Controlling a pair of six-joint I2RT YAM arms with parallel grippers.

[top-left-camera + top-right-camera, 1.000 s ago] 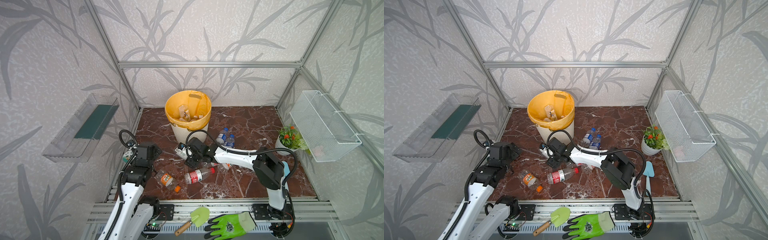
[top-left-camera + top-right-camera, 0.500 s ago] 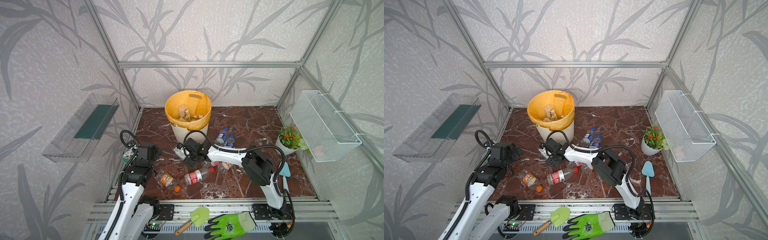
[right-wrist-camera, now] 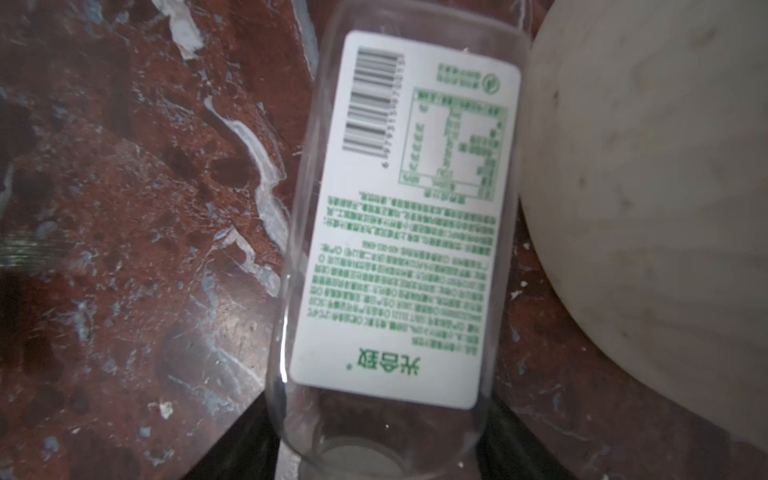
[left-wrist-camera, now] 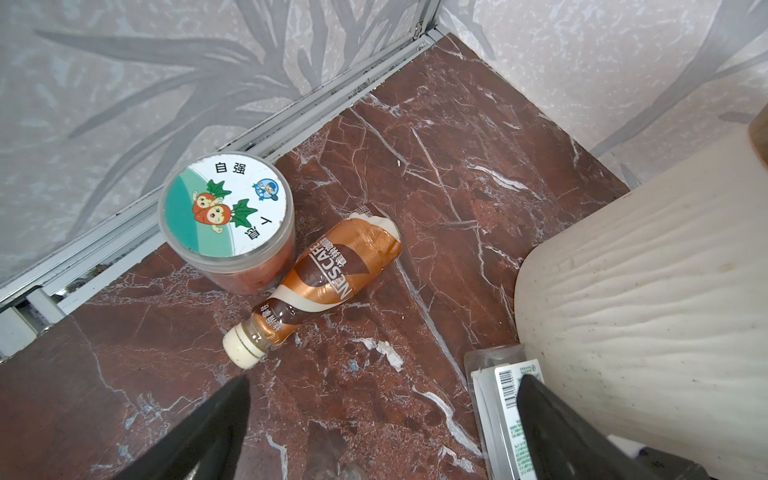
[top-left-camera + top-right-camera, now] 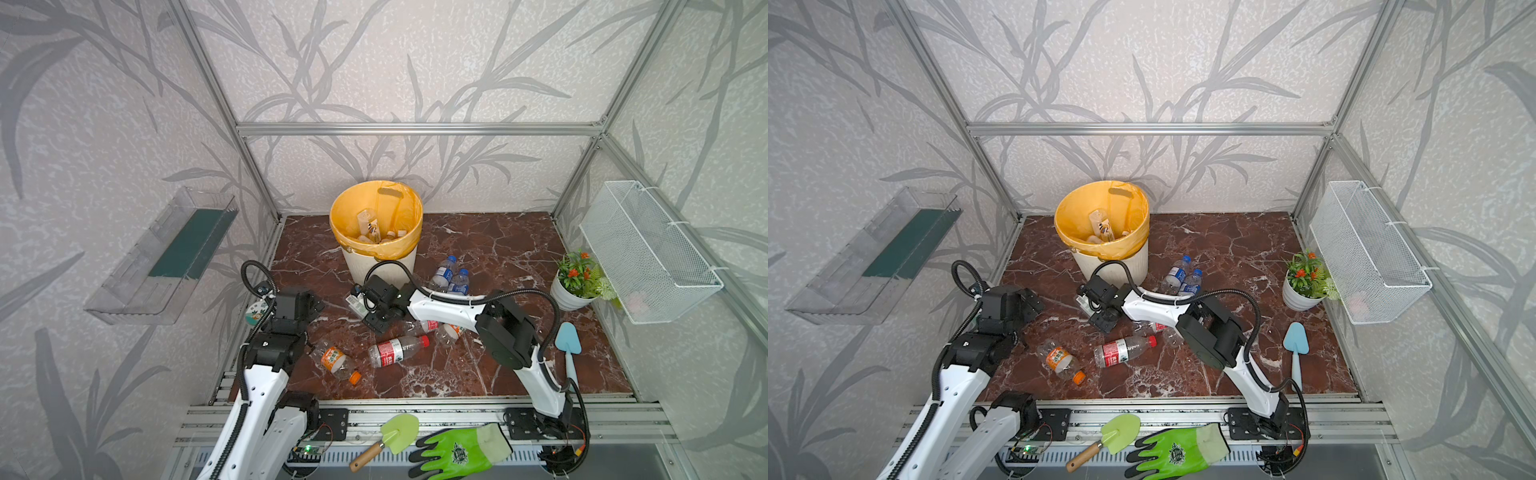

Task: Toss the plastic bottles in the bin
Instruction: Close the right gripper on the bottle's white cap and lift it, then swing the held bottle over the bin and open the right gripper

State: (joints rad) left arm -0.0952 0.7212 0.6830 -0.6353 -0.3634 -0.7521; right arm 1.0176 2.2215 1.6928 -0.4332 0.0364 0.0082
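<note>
The right gripper (image 3: 380,436) straddles the neck end of the clear green-labelled bottle (image 3: 399,216), which lies on the floor against the bin (image 3: 648,187); clamping cannot be confirmed. Risk: the smooth body may slip or pivot and strike the bin wall. The left gripper (image 4: 382,380) hangs open.

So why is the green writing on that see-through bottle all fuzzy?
Right wrist view: the clear plastic bottle with the white, green-printed label fills the frame, very near the lens, so its print blurs. Left wrist view: the brown-wrapped coffee bottle has sharp lettering. Both top views: it looks tiny, unreadable.
</note>
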